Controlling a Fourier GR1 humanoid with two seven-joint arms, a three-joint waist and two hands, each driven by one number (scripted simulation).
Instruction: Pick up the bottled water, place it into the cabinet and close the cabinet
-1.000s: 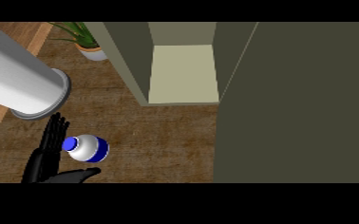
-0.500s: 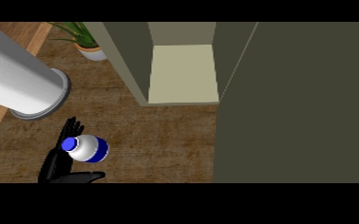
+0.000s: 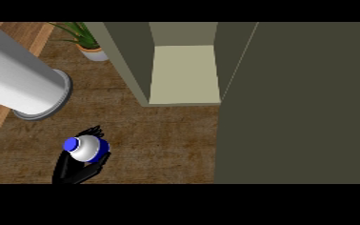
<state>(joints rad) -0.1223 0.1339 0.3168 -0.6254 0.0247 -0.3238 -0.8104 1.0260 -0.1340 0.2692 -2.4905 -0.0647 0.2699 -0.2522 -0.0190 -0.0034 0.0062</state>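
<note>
While the bottle (image 3: 85,148) sat low at the left of the wooden counter (image 3: 169,133), there was a fair bit of bare wood between it and the cabinet (image 3: 184,71). That cabinet stood open, pale shelf showing, door (image 3: 288,105) swung out along the right. The left hand (image 3: 76,168) had its fingers curled round the bottle, blue cap up. Big grey cylinder (image 3: 28,88) sat just above-left, potted plant (image 3: 88,40) in the far corner.

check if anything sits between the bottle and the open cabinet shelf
Nothing visible does. The left hand has its fingers curled round the bottled water, and only bare counter lies between it and the open cabinet. The grey cylinder stands off to the left.
</note>
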